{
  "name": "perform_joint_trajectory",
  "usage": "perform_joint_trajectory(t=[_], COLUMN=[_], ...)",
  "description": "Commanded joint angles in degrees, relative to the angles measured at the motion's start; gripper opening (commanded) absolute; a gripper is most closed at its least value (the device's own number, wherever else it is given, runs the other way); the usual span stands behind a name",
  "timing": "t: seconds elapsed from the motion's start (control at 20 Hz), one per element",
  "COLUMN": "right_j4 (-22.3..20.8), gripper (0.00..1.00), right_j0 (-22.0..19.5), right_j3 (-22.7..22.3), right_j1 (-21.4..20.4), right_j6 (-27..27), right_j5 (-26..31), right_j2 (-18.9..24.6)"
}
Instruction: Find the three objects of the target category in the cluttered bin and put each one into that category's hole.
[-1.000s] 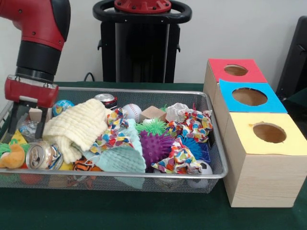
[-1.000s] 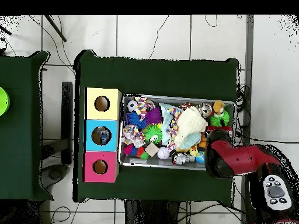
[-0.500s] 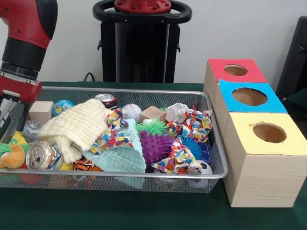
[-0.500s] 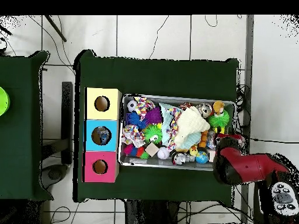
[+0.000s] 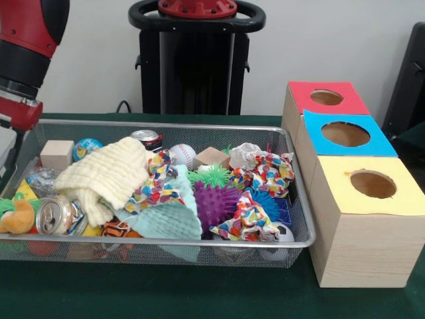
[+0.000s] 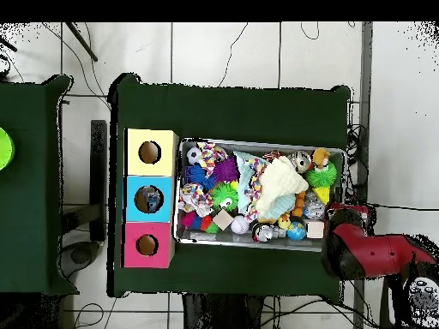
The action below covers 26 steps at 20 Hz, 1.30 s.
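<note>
Jaws not fully seen in either view, so cannot tell whether parted, clenched or grasping; of the gripper (image 5: 14, 113) only the red body and a dark finger seen at the left edge of the front view, off past the end wall of the wire-mesh bin (image 5: 199, 127), outside the clutter; arm (image 6: 377, 254) in the overhead view covering a corner at the bin's short end.

Judged as the search step, nothing held in sight above any hole; next move calls for swinging in over the bin, settling on one piece of the wanted kind and coming down where no cloth covers it; target category not told by the pictures, so candidates stay somewhere in the heap.

Counted in the front view: two drink cans, one facing out (image 5: 53, 214) and one at the far wall (image 5: 146, 138); two wooden blocks (image 5: 56, 153) (image 5: 211, 157); one baseball (image 5: 182, 156); one purple spiky ball (image 5: 216, 203); one cream cloth (image 5: 106, 176); three box holes, red (image 5: 326, 97), blue (image 5: 345, 133), yellow (image 5: 372, 183).
</note>
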<state>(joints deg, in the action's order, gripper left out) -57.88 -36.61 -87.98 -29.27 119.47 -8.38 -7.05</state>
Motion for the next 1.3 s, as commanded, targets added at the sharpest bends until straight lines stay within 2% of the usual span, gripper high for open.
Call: perform_joint_trajectory(t=[0.05,0.4,0.55,1.05,1.3], right_j4=[2.83,4.21,3.79,6.44,9.77], gripper=[1.0,1.0,1.0,1.0,1.0], right_j0=[2.33,3.37,3.06,4.73,7.91], right_j3=[-3.18,-2.84,-2.48,-3.05,-4.12], right_j1=[1.23,2.07,1.53,2.39,3.51], right_j6=[4.9,5.52,5.55,6.39,7.1], right_j5=[-3.59,-4.61,-2.91,-3.36,-5.62], right_j2=[-1.9,-3.29,-1.98,-3.25,-6.22])
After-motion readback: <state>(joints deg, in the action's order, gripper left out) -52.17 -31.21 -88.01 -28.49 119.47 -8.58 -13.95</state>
